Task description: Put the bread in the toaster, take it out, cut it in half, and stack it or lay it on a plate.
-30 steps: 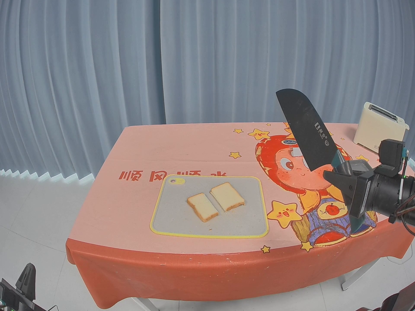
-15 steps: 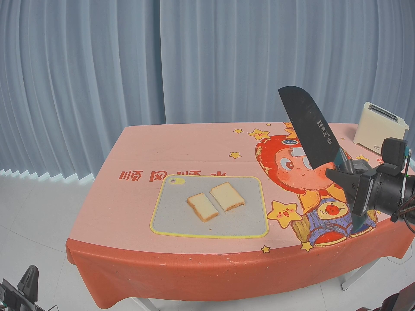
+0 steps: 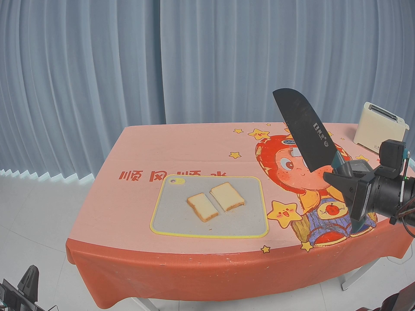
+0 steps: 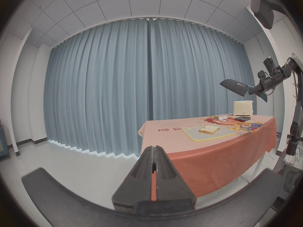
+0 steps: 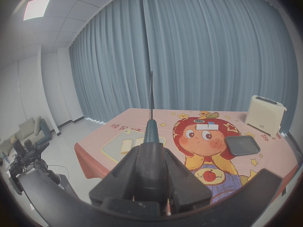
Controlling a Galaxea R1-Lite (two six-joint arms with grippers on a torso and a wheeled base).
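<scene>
Right of the cutting board [image 3: 173, 221], the right claw [image 3: 346, 176] is clamped on the knife [image 3: 304, 128], blade raised. The bread halves [image 3: 227, 196] look cut; lay the knife down clear of them.

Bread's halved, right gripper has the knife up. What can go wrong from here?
1. The knife stands blade-up in the right gripper. Lowering it carelessly might hit the dark tray or the toaster, both on that side of the table.
2. The bread halves lie close together on the cutting board. Grabbing one may nudge the other.
</scene>
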